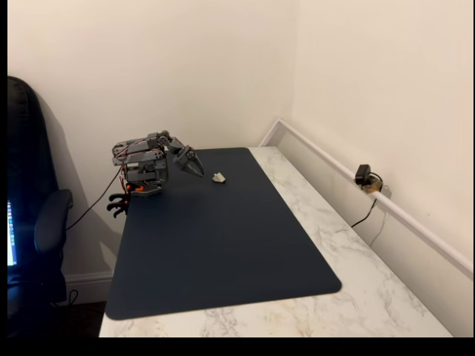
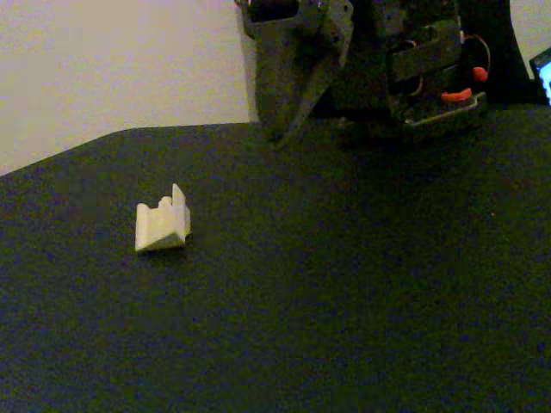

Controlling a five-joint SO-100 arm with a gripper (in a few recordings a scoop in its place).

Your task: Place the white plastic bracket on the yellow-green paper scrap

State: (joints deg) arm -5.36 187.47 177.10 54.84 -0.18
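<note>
The white plastic bracket [image 1: 219, 177] lies on the dark mat near its far edge; up close it is a small cream block with raised prongs [image 2: 162, 225]. My gripper [image 1: 199, 170] hangs just left of it in a fixed view, folded back near the arm's base, its tip a little above the mat. In a fixed view from the mat's level the gripper [image 2: 281, 138] points down behind and to the right of the bracket, apart from it. Its jaws come together to a point with nothing between them. The yellow-green paper scrap is out of view.
The dark blue mat [image 1: 223, 252] covers most of a marble table top [image 1: 356, 282]. The arm's base [image 1: 145, 174] stands at the mat's far left corner. A small camera [image 1: 364, 176] sits by the right wall. An office chair [image 1: 30, 222] is on the left.
</note>
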